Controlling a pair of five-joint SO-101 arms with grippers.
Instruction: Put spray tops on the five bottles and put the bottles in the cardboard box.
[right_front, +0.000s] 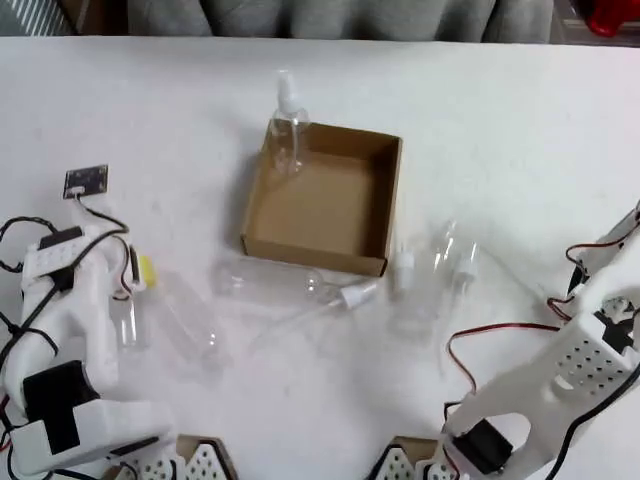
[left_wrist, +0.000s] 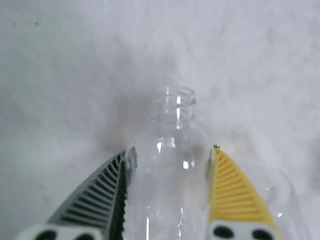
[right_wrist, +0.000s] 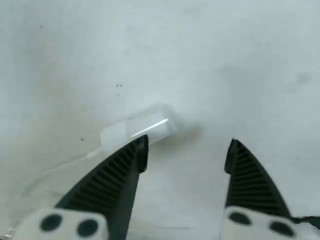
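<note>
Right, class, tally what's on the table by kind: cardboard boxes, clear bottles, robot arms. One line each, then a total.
Cardboard box: 1
Clear bottles: 5. One stands at the box's far corner, one lies in front of the box, two are at the left, and a faint one is at the right
Robot arms: 2
Total: 8

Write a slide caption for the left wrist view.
Left tool, grey and yellow fingers, clamps a clear plastic bottle with no spray top, white table behind.
</note>
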